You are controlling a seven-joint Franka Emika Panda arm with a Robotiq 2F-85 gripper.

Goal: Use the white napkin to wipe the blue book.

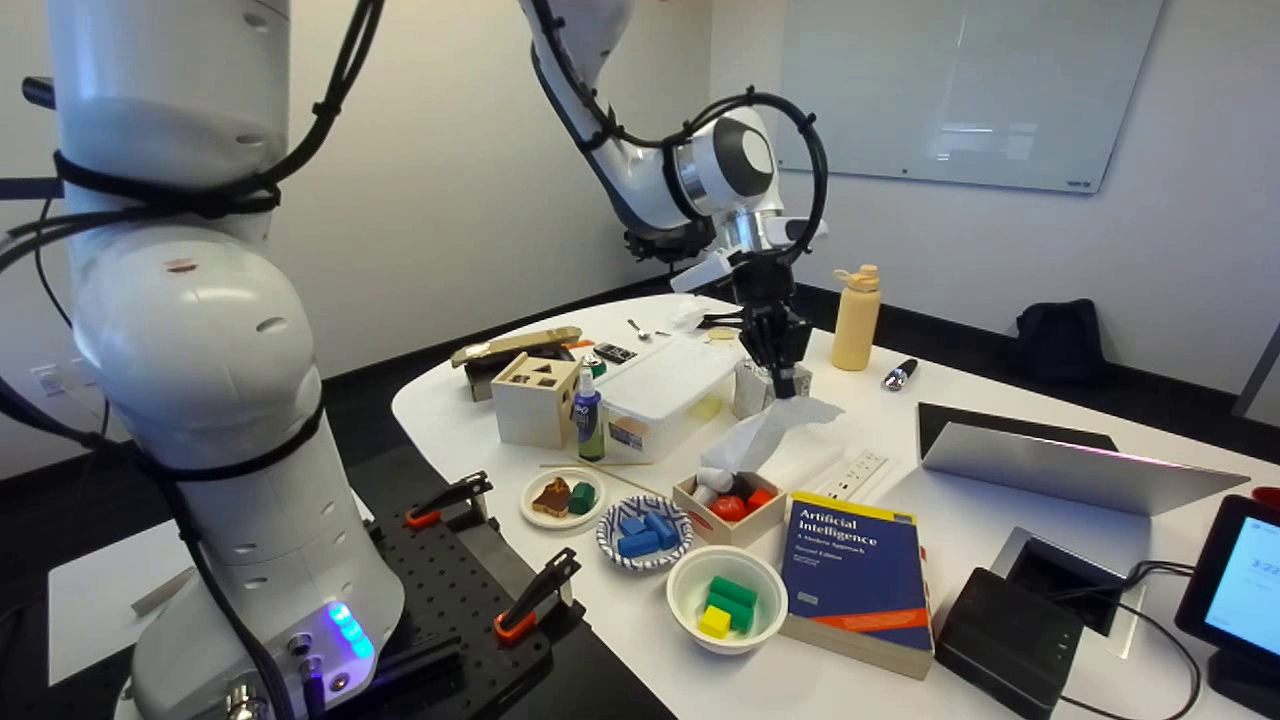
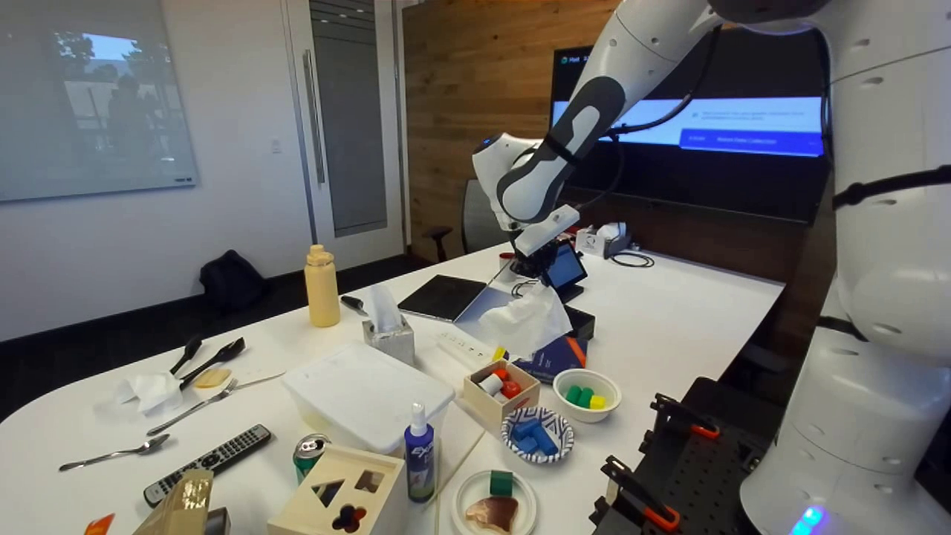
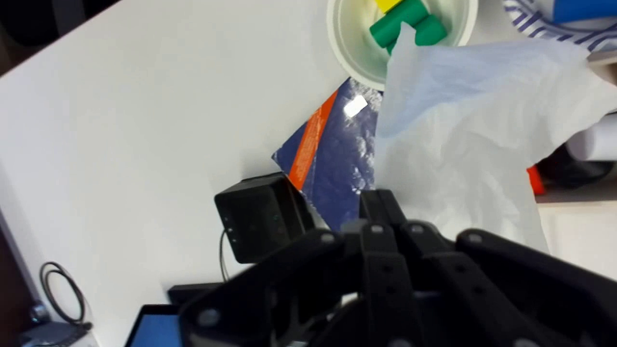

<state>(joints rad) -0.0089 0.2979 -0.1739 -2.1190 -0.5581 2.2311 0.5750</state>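
My gripper [image 1: 785,388] is shut on the white napkin [image 1: 765,435], with the fingertips pinched together. The thin, crumpled napkin hangs below the fingertips in both exterior views [image 2: 526,321]. In the wrist view, the napkin [image 3: 462,140] spreads to the right of the fingertips [image 3: 382,196] and hides part of the blue book [image 3: 342,149]. The book [image 1: 855,565] lies flat on the table, cover up, with a yellow band and an orange stripe. The napkin appears above the table, apart from the book's cover in an exterior view.
A white bowl [image 1: 697,632] with green and yellow blocks stands against the book's side. A wooden box [image 1: 718,533] with red pieces is beside it. A black box [image 1: 1005,640] sits at the book's other side. A laptop [image 1: 1080,480] and power strip [image 1: 858,475] are behind.
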